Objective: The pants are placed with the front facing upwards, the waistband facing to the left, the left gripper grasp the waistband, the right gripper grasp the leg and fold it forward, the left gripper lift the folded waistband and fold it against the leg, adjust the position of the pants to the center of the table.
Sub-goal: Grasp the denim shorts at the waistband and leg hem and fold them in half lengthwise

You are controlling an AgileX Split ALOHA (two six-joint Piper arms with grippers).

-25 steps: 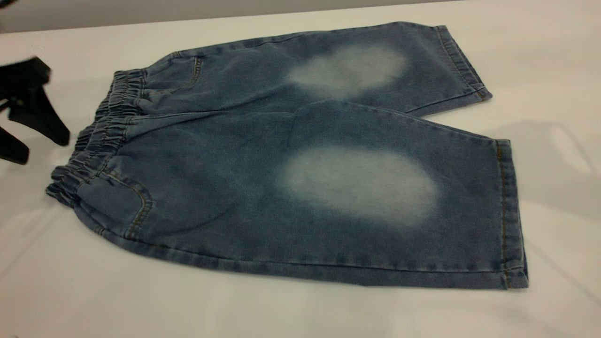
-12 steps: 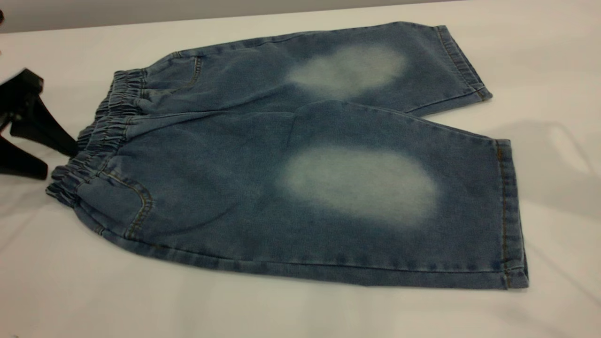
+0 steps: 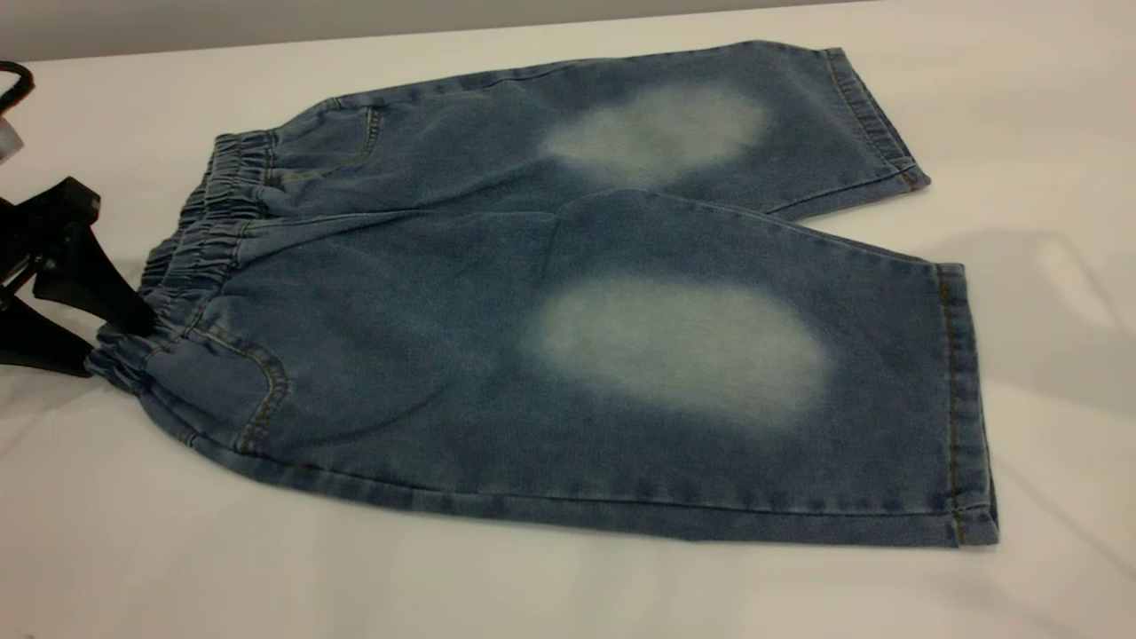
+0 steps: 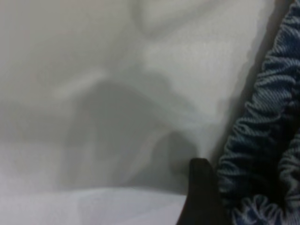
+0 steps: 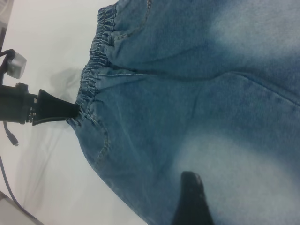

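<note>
— Two arms at work? Where are the pants (image 3: 568, 293)?
— Flat, front up, on the table (image 3: 532, 586). Left gripper (image 3: 120, 342), fingers parted, straddles the waistband (image 3: 191, 257); right gripper (image 5: 192, 201) above a leg, grip unclear.

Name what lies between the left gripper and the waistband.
Nothing: in the exterior view the open left gripper already touches the waistband, fingertips at its edge.

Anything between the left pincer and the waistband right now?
Nothing visible. The left pincer sits open at the near end of the waistband, one finger already against the ruched edge, only bare table around it.
</note>
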